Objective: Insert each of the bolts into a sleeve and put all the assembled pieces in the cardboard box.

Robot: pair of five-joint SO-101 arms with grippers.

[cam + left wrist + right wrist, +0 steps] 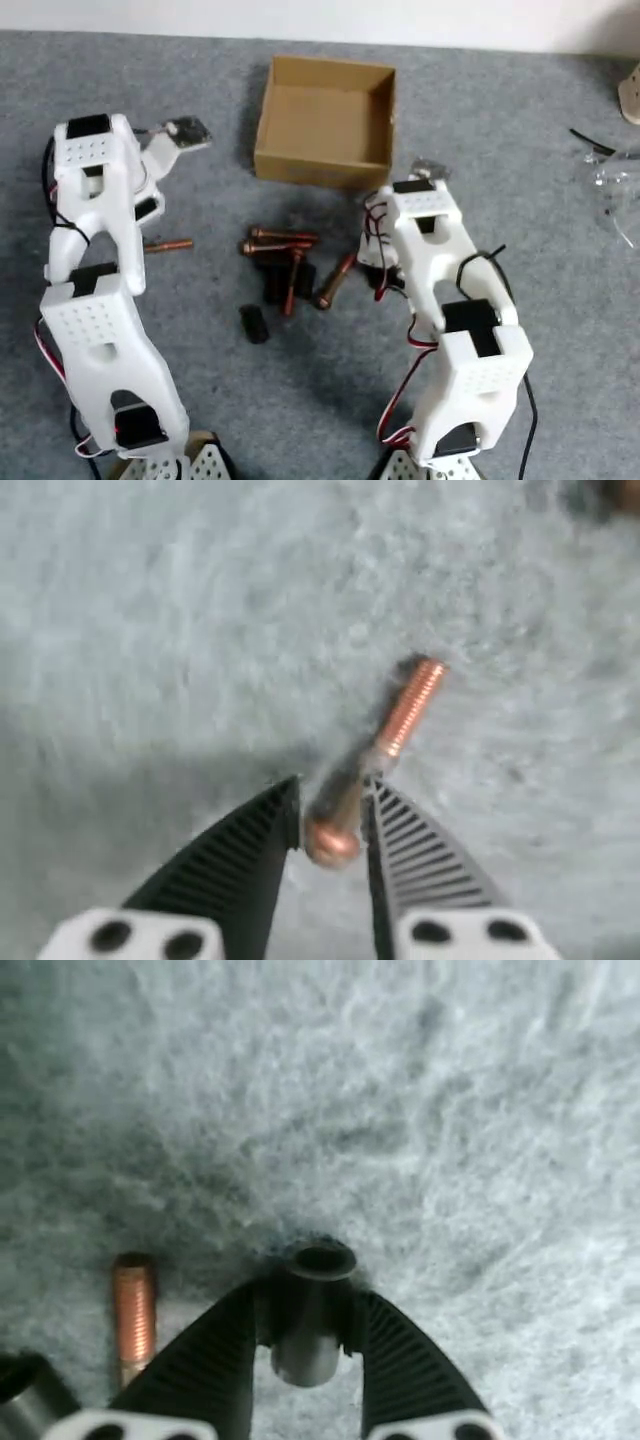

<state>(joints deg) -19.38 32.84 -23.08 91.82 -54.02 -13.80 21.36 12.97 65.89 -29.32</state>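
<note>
Each arm reaches low over the grey felt table (pixel 560 330), with the cardboard box (pixel 325 120) beyond them.

Nearest, a loose black sleeve (pixel 253 323) lies between the two arms. Just beyond it is a heap of copper bolts (pixel 290 255) mixed with more black sleeves. To the left of the heap, the left gripper (pixel 331 792) is partly open around the head end of a bolt (pixel 402 712), whose threaded shank sticks out past the fingertips. To the right of the heap, the right gripper (pixel 310 1298) pinches a black sleeve (pixel 308 1332) by its sides, with the open bore facing away from the fingers. Another bolt (pixel 133 1315) lies on the felt just beside that sleeve. The box stands open at the far middle of the table, with no parts visible inside it.
</note>
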